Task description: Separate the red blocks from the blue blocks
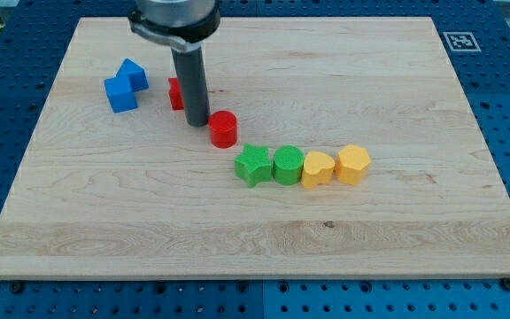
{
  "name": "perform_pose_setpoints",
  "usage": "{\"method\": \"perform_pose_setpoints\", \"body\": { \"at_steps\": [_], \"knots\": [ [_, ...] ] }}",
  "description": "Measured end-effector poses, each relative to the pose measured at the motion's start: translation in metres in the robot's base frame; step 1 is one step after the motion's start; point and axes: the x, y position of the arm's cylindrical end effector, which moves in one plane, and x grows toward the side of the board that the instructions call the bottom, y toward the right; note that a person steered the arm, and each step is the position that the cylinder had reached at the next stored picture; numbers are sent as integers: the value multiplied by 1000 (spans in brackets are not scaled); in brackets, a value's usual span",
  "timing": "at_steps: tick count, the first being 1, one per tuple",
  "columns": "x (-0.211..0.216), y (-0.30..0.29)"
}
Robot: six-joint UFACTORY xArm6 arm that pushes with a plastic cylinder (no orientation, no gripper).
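My tip (pixel 197 122) rests on the board in the upper left part of the view. A red block (pixel 176 93) sits just behind the rod on its left, partly hidden, its shape unclear. A red cylinder (pixel 223 128) lies just right of the tip, very close to it. Two blue blocks sit further left, touching each other: a blue cube-like block (pixel 120 94) and a blue triangular block (pixel 134 73) behind it. The tip stands between the blue pair and the red cylinder.
A curved row runs along the middle of the wooden board (pixel 397 230): a green star (pixel 253 165), a green cylinder-like block (pixel 288 165), a yellow heart-like block (pixel 317 168), a yellow hexagon-like block (pixel 353 164). A printed marker (pixel 458 40) sits at the top right corner.
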Motion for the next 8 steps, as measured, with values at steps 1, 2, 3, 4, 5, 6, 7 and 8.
{"method": "perform_pose_setpoints", "body": {
  "at_steps": [1, 2, 3, 4, 5, 6, 7, 8],
  "knots": [
    [-11, 0],
    [-8, -12],
    [9, -30],
    [0, -74],
    [-23, -114],
    [-35, -125],
    [-36, -119],
    [-36, -79]
  ]
}}
